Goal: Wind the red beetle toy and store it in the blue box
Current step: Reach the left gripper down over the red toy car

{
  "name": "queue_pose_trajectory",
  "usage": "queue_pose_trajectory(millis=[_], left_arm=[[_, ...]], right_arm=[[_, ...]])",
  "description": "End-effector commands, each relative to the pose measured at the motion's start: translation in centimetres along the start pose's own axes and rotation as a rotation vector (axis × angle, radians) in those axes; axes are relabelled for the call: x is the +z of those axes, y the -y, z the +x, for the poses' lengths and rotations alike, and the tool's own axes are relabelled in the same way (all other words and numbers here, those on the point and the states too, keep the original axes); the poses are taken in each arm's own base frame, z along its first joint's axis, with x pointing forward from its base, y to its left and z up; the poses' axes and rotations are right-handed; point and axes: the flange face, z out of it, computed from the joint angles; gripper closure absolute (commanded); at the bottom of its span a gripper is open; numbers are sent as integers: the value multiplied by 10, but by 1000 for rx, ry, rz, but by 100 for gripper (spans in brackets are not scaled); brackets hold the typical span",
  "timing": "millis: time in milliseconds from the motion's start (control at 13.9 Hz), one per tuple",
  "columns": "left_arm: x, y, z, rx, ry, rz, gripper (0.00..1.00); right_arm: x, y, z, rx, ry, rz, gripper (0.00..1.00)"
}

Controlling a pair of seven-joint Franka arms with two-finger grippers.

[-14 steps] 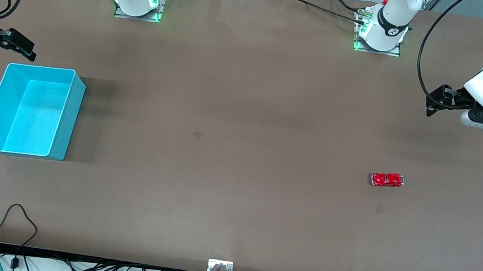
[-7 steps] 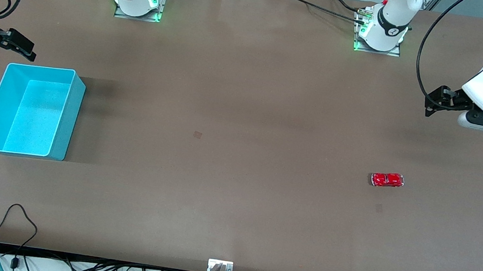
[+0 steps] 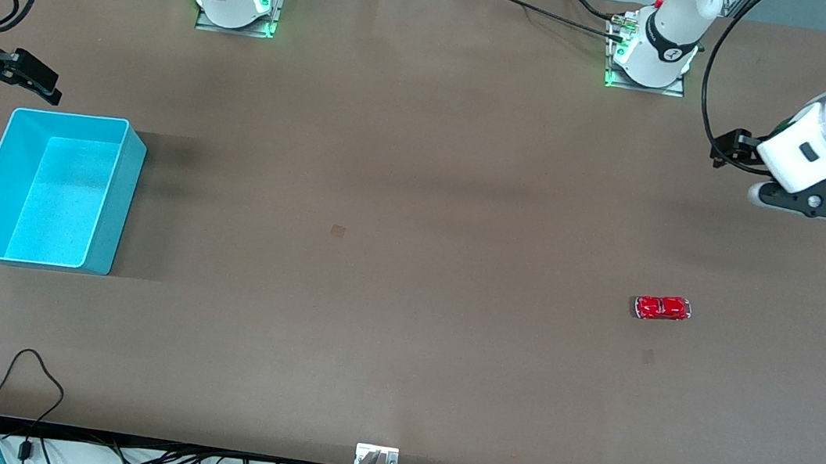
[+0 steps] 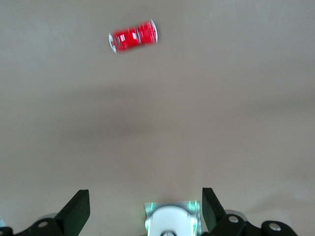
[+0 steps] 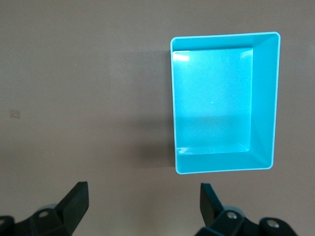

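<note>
Only the left arm has moved since a second ago: its left gripper (image 3: 731,141) has swung in over the bare table toward the arm's base, and the car and box haven't budged. Fingers (image 4: 78,209) are spread wide with nothing between them.

So the red car (image 3: 662,308) sits on its wheels on the table (image 3: 409,263) at the left arm's end, nearer the front camera than that gripper and well apart from it. The blue box (image 3: 106,226) is empty, way down at the right arm's end. The right gripper (image 3: 38,79) waits high over the table beside the box, also wide open (image 5: 74,201).

Handling guess: it's tiny, light, hard and glossy, so probably slippery, and it rolls. I'd pinch it across the flat sides of the body, pads low near the wheels, not over the rounded roof where it could squirt out.
</note>
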Motion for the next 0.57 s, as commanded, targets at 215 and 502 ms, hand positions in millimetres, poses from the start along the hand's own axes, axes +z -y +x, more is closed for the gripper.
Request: queue_pose_trajectory(millis=[215, 502], left_arm=[[47, -4, 8, 363, 141, -87, 0], [120, -9, 35, 602, 48, -73, 0]], right_arm=[[-7, 1, -4, 8, -10, 10, 0], [-10, 2, -4, 11, -16, 12, 0]])
